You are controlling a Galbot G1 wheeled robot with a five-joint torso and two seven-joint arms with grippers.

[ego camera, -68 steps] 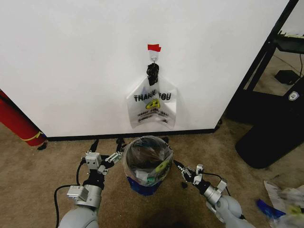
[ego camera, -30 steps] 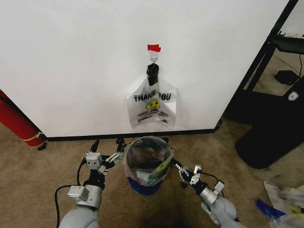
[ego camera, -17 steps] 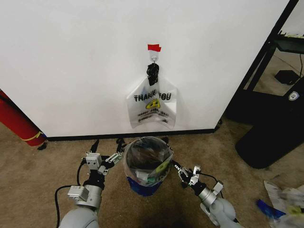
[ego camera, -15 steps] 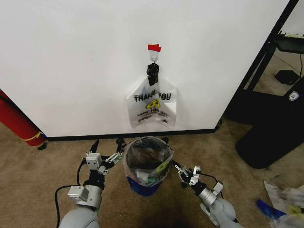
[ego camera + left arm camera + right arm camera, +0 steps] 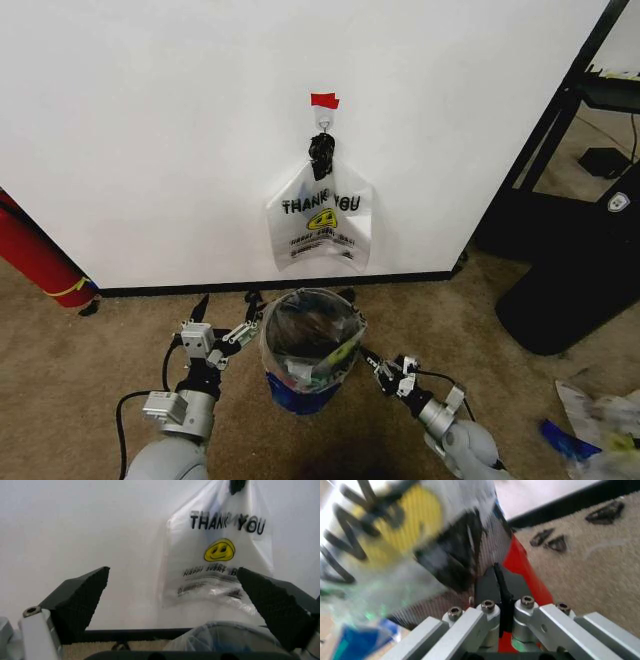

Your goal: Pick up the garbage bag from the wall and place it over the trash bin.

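Still on the hook: the garbage bag [image 5: 320,222] hangs flat against the wall [image 5: 160,130] in the upper centre of the head view, its bunched dark handles looped over the small hook [image 5: 323,122] under the red tape [image 5: 324,100]. "THANK YOU" print and yellow smiley face out; the left wrist view shows the same bag [image 5: 220,551] in the upper right of its frame.

The trash bin [image 5: 310,345] stands on the carpet [image 5: 80,340] in the lower centre, just below the bag, already lined with clear plastic and holding rubbish.

The left gripper [image 5: 222,335] sits just left of the bin rim, jaws spread wide and empty; both dark pads frame the left wrist view. The right gripper [image 5: 385,372] sits low at the bin's right side, jaws closed flat together with nothing between them, close to the bin's red base [image 5: 525,573].

Handling, as a guess: the bag looks thin, very light and limp, so it will sag and cling, and the film is likely slippery and easy to tear. Best hold is probably the gathered handle knot just under the hook, lifting up and off rather than pulling. The flat printed panel offers little to pinch.
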